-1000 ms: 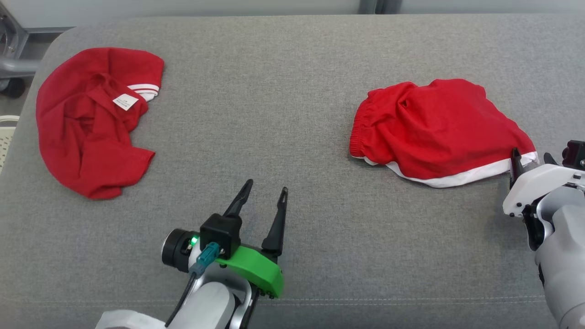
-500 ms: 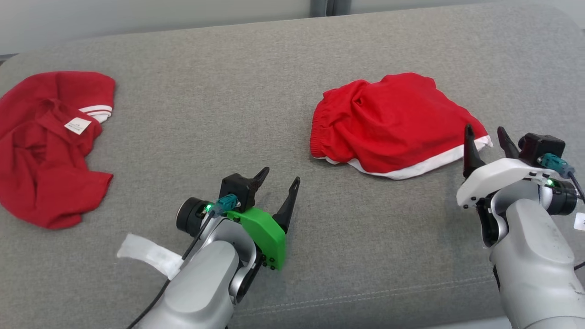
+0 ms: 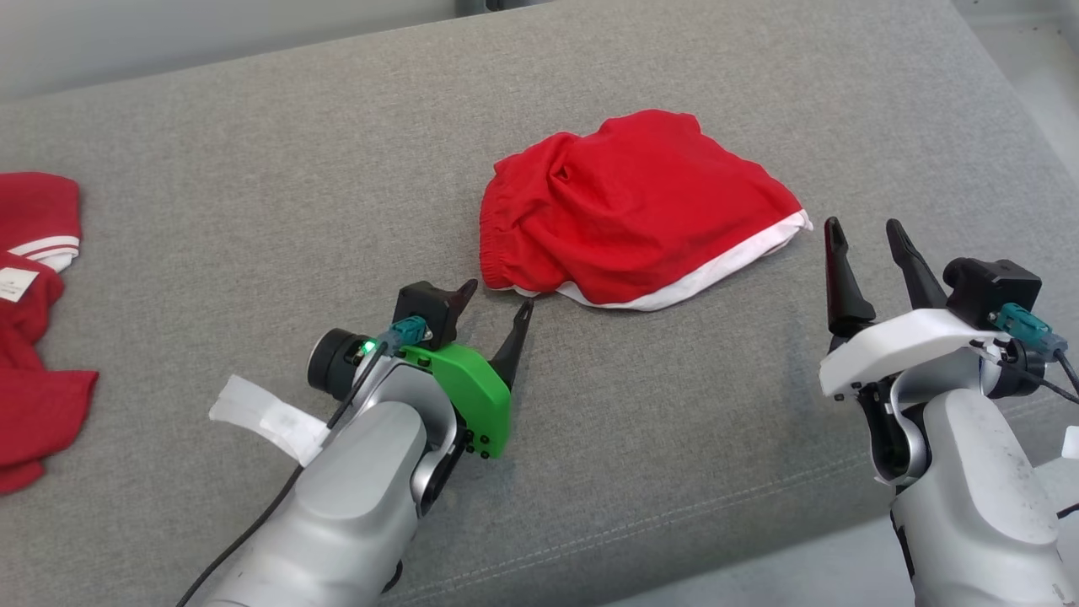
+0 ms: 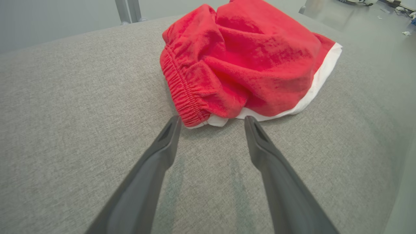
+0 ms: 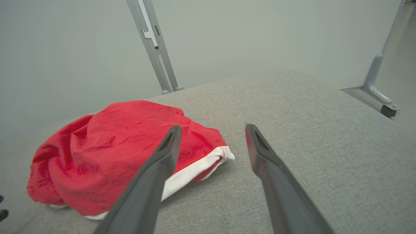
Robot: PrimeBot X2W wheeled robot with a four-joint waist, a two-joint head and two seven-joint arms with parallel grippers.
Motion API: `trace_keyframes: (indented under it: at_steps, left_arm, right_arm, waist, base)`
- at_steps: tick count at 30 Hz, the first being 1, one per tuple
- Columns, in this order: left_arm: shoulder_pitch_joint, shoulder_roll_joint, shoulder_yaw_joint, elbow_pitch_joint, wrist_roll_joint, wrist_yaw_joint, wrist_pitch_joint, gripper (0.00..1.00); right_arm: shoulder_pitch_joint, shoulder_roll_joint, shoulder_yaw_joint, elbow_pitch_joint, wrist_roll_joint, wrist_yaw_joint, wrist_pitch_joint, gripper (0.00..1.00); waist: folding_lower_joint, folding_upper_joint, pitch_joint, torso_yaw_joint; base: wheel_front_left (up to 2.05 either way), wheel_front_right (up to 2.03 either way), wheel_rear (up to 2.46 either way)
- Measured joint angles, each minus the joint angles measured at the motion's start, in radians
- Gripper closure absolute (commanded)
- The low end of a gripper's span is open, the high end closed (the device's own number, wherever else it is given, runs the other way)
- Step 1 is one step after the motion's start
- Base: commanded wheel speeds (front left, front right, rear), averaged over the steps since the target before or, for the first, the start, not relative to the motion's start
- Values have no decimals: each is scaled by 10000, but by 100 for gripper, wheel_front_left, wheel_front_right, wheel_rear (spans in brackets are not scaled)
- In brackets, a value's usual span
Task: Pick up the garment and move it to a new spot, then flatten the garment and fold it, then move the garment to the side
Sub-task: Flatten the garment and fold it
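Observation:
The garment (image 3: 624,211), red shorts with an elastic waistband and a white hem, lies crumpled on the grey padded surface (image 3: 253,169). My left gripper (image 3: 497,297) stands open just short of the waistband's near corner, fingertips almost touching the cloth. In the left wrist view the garment (image 4: 247,58) lies straight ahead of the open left gripper (image 4: 212,119). My right gripper (image 3: 862,226) is open too, a little to the right of the white hem corner and apart from it. The right wrist view has the garment (image 5: 107,149) ahead and left of the right gripper (image 5: 213,127).
A second red garment (image 3: 34,337) with a white label lies at the far left edge of the surface. The surface's front edge (image 3: 759,539) runs close under both arms, and its right end (image 3: 1020,126) drops to the floor. A metal frame post (image 5: 156,48) stands behind.
The camera has swung right, shifting the whole picture left. My left gripper has come up to the waistband corner. My right gripper now sits just right of the hem corner.

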Motion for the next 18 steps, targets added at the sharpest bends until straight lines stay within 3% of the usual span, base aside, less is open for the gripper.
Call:
trace_keyframes:
  at_steps: [7, 16, 17, 18]
  left_arm:
    - [-625, -4, -127, 1005, -297, 384, -159, 0]
    - [-1052, 4, -418, 1498, -683, 293, -387, 0]
    - [-1096, 4, -483, 1455, -729, 261, -410, 13]
    - [-1122, 4, -573, 1394, -780, 232, -420, 34]
  right_arm:
    - [383, 104, 48, -1060, 176, 0, 355, 0]
    - [621, 171, -21, -1569, 249, 0, 508, 0]
    - [621, 173, -19, -1592, 255, 0, 510, 0]
    - [621, 176, -17, -1611, 267, 0, 510, 0]
  waist:
    - [0, 0, 436, -440]
    - [0, 0, 818, -639]
    - [0, 0, 832, -646]
    - [0, 0, 844, -648]
  base:
    - [0, 0, 0]
    - [0, 0, 0]
    - [0, 0, 0]
    - [0, 0, 0]
